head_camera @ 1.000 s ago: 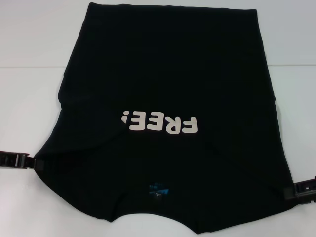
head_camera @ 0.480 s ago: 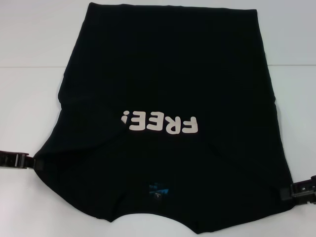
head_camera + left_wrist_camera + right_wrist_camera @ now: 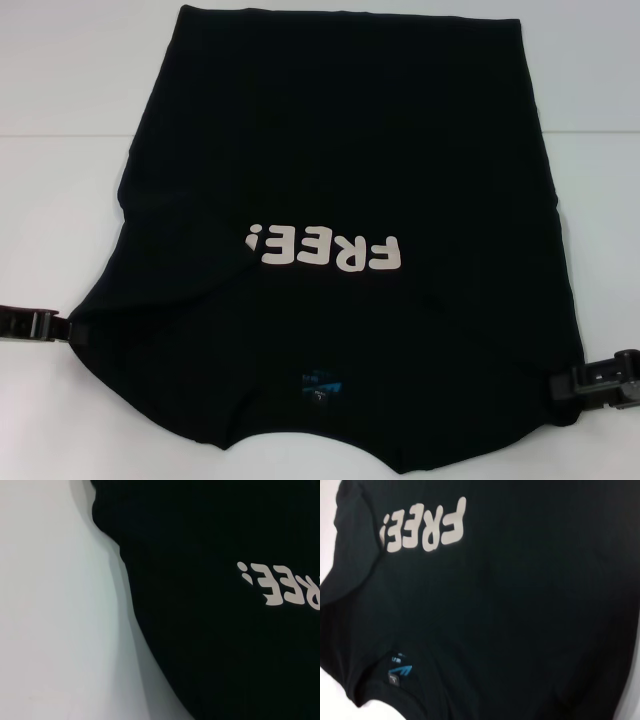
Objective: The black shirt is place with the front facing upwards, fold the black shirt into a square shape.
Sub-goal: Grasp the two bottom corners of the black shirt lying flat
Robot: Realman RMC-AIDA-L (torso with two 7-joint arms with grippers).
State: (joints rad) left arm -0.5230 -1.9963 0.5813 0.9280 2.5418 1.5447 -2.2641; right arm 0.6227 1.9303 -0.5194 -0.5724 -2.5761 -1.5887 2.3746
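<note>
The black shirt (image 3: 340, 150) lies flat on the white table (image 3: 60, 100), front up, collar toward me. Its white "FREE!" lettering (image 3: 325, 252) reads upside down and the blue neck label (image 3: 322, 383) sits near the front edge. My left gripper (image 3: 72, 332) is at the shirt's left shoulder edge, low on the table. My right gripper (image 3: 560, 388) is at the right shoulder edge. The left wrist view shows the shirt (image 3: 225, 645) and its lettering (image 3: 280, 585). The right wrist view shows the shirt (image 3: 520, 630), lettering (image 3: 422, 527) and label (image 3: 400, 670).
Bare white table (image 3: 50, 605) shows to the left and right of the shirt and along its far hem. Nothing else lies on the table.
My right gripper has moved left, in toward the shirt's right shoulder edge. The left gripper has not visibly moved, and the shirt's right shoulder edge has been pushed inward.
</note>
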